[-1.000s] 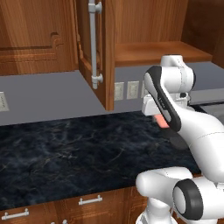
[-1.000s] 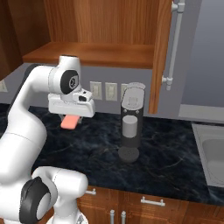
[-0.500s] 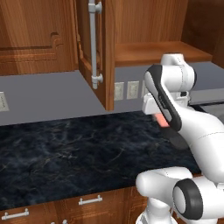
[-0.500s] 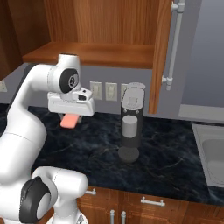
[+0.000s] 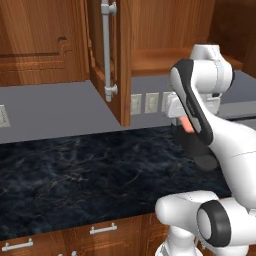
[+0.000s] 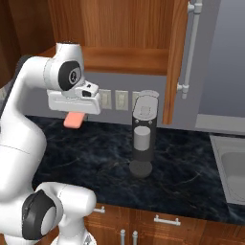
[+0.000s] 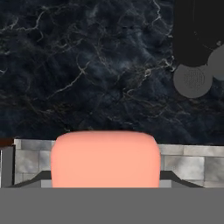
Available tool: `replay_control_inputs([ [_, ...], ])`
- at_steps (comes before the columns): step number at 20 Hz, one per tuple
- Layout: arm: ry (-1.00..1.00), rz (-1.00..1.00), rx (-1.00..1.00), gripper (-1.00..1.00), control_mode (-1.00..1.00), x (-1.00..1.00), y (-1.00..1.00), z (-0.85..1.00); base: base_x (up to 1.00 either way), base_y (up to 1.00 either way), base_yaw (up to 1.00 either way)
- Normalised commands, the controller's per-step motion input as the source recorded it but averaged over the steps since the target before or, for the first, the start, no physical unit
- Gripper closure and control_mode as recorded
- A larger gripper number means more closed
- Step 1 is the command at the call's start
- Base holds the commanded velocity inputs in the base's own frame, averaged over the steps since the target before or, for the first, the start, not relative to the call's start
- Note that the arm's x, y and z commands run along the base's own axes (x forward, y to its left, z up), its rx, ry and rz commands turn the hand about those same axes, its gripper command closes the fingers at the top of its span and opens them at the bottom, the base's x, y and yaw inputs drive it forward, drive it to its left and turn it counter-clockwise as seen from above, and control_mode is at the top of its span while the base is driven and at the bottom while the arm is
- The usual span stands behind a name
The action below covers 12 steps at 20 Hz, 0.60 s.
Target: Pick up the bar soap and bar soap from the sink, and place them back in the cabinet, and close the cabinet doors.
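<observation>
- One bar soap [image 6: 74, 120] was in view, a flat salmon-pink bar with rounded corners and a smooth, unmarked face; it hung below the white hand, above the black marble counter [image 6: 191, 167] and apart from it.
- One gripper [image 6: 75, 117] pointed downward with its fingers clamped on the bar soap; in the hand view the bar [image 7: 105, 158] stood broad and pale pink at the bottom centre, between the finger bases.
- In the left base view the same bar [image 5: 186, 124] showed as a small pink patch beside the arm's dark forearm.
- One wall cabinet [image 6: 115, 28] of reddish-brown wood stood open, with one plain wood shelf [image 6: 122, 60] across its opening above the hand.
- Two cabinet doors were visible, one in each base view: the left door [image 5: 112, 60] and the right door [image 6: 174, 62], both swung outward, each with one long vertical silver bar handle [image 6: 190, 48].
- One dark cylindrical countertop appliance [image 6: 142, 134] with a round base stood on the counter just right of the hand.
- Three wall outlets [image 6: 121, 99] sat on the grey backsplash under the shelf.
- One sink [image 6: 233, 167] of grey metal lay at the counter's right end, well apart from the held bar.
</observation>
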Motion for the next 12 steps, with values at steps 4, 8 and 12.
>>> replay_control_inputs([
  [4, -0.08, -0.04, 0.00, 1.00, -1.00, 0.00, 0.00, 0.53, 0.00, 0.00, 0.00],
  [8, -0.07, -0.07, 0.00, 1.00, -1.00, 0.05, 0.00, 0.51, 0.00, 0.00, 0.00],
  [12, -0.16, -0.02, 0.00, 1.00, -1.00, 0.01, 0.00, 0.40, 0.00, 0.00, 0.00],
])
